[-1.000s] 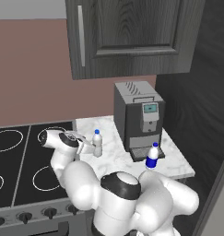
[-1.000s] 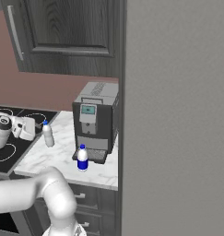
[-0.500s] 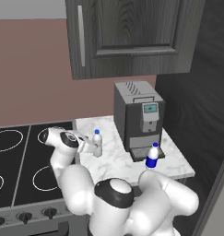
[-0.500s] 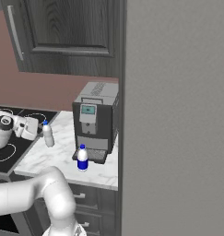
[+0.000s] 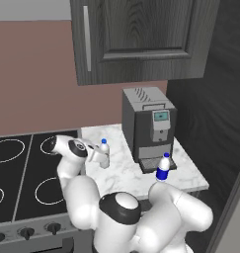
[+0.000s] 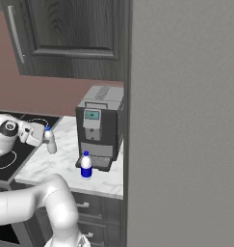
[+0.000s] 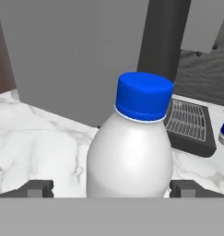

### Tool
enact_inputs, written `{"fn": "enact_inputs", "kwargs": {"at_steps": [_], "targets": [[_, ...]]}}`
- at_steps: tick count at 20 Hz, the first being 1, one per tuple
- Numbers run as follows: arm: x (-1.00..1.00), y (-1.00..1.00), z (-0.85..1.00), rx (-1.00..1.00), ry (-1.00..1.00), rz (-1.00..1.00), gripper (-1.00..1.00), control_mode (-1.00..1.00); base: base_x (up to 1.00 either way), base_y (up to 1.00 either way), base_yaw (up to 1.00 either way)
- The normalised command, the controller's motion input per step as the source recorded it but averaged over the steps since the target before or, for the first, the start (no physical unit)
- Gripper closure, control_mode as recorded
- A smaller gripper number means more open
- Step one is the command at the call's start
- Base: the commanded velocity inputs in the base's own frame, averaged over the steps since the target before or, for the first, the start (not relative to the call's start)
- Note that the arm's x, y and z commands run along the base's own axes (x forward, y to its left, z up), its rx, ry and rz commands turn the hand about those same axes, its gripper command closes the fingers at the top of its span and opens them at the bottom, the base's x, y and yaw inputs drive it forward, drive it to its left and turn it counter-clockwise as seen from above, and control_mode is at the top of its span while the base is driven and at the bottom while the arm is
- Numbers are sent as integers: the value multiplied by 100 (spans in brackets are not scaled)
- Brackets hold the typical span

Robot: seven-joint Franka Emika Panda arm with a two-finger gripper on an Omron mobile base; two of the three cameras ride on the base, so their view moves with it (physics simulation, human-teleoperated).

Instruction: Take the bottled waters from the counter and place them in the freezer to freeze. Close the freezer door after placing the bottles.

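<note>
Your gripper (image 7: 111, 188) stands wide apart around the pale bottle (image 7: 130, 147), low centre of the hand view: whitish, blue-capped, upright, cap up, seemingly untouched. Farther right on the counter (image 5: 189, 170), the dark-banded bottle (image 5: 163, 169) stands upright by the coffee machine (image 5: 147, 127).

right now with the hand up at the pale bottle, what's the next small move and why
Probably close the gripper on the pale bottle. In the hand view the bottle stands upright on the counter between the two open fingertips, one on each side, and neither visibly touches it yet. If the grasp looks shallow, easing forward slightly first may help. The other bottle waits by the coffee machine.
</note>
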Motion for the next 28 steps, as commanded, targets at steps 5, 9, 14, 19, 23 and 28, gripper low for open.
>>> {"fn": "enact_inputs", "kwargs": {"at_steps": [5,9,14,19,23,28], "targets": [[5,-12,-7,0,4,-2,-100,-100,0,0,0],[3,-4,-11,-2,1,-2,-100,-100,0,0,0],[0,0,0,0,0,0,-100,-100,0,0,0],[0,0,0,0,0,0,100,-100,0,0,0],[0,0,0,0,0,0,100,-100,0,0,0],[0,0,0,0,0,0,100,-100,0,0,0]]}}
